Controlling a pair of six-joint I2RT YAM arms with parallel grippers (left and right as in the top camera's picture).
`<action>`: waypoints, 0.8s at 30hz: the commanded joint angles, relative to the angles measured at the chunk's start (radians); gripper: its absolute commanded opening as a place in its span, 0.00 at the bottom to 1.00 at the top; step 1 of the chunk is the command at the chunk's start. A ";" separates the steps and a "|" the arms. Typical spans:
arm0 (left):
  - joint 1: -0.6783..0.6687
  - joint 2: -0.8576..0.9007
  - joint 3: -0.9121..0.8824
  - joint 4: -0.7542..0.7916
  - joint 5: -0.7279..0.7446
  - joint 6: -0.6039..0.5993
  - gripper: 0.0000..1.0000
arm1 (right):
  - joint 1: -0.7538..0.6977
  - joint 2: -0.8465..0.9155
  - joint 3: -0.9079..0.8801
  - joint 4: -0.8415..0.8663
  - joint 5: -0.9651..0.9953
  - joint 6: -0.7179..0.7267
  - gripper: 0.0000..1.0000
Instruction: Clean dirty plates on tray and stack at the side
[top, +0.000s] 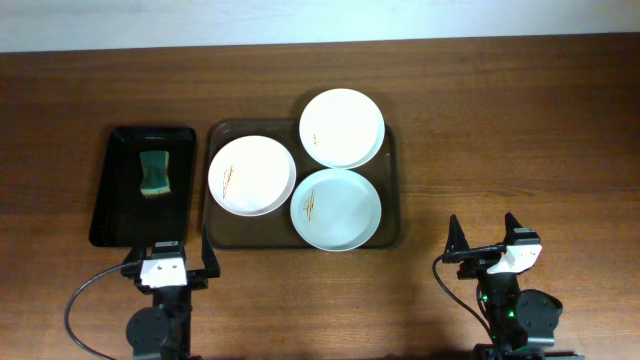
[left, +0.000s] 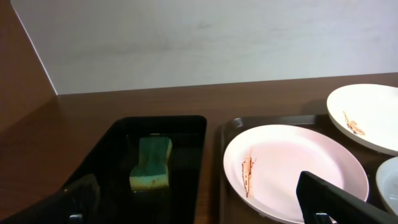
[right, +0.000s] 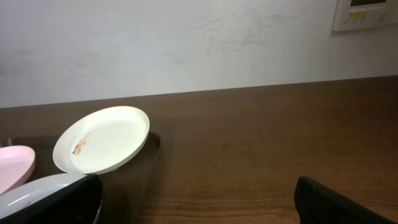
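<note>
Three plates lie on the dark-brown tray (top: 392, 178): a pale pink left plate (top: 252, 175), a white far plate (top: 342, 127) and a pale blue near plate (top: 336, 208), each with thin orange-brown streaks. The far plate rests partly on the tray's rim. My left gripper (top: 168, 259) is open and empty near the table's front edge, below the black tray. My right gripper (top: 487, 240) is open and empty, right of the brown tray. The left wrist view shows the left plate (left: 292, 168) and far plate (left: 370, 115). The right wrist view shows the far plate (right: 102, 140).
A narrow black tray (top: 115, 190) stands left of the brown tray and holds a green sponge (top: 155, 173), which also shows in the left wrist view (left: 151, 163). A white wall runs behind the wooden table (top: 500, 120).
</note>
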 joint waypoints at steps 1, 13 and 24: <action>-0.005 -0.008 -0.009 0.004 0.023 0.019 0.99 | 0.009 -0.004 -0.005 -0.004 -0.009 0.006 0.98; -0.005 -0.009 -0.009 0.073 0.100 0.016 0.99 | 0.009 -0.004 -0.001 0.049 -0.026 0.006 0.98; -0.005 0.014 0.063 0.070 0.100 0.016 0.99 | 0.009 -0.003 0.056 0.042 -0.084 0.005 0.99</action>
